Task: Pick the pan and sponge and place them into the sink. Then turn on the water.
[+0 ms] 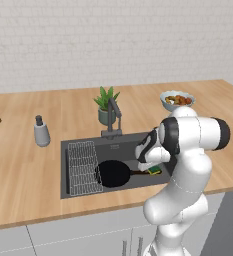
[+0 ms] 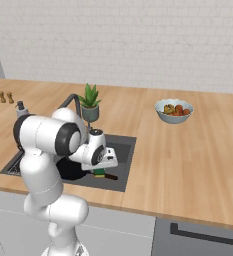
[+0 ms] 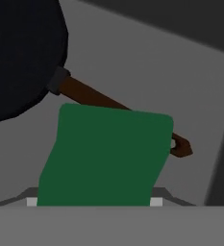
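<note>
The sponge (image 3: 106,156), a flat rectangular block with a matte green top, filled the lower middle of the hand view and overlapped the pan's thin brown handle; in the left base view it showed as a small green-and-yellow block (image 1: 155,171) at the lower right of the sink (image 1: 83,190). The pan (image 1: 114,173) lay in the basin's centre, round, shallow and matte black, its handle running right toward the sponge. The sink was a dark grey rectangular recess with smooth walls, and a silver wire grid rack (image 1: 82,167) sat along its left side. Behind it rose the dark angular faucet (image 1: 113,116), beside a potted plant (image 1: 106,104). A grey soap dispenser (image 1: 41,132) stood on the wooden counter (image 1: 23,170) at mid-left, a bowl of fruit (image 1: 177,99) at upper right.

The white arm folded forward, its wrist bent down into the basin's right end. The gripper (image 1: 150,159) hung over the sponge; whether its fingers were spread or pinching could not be told.
</note>
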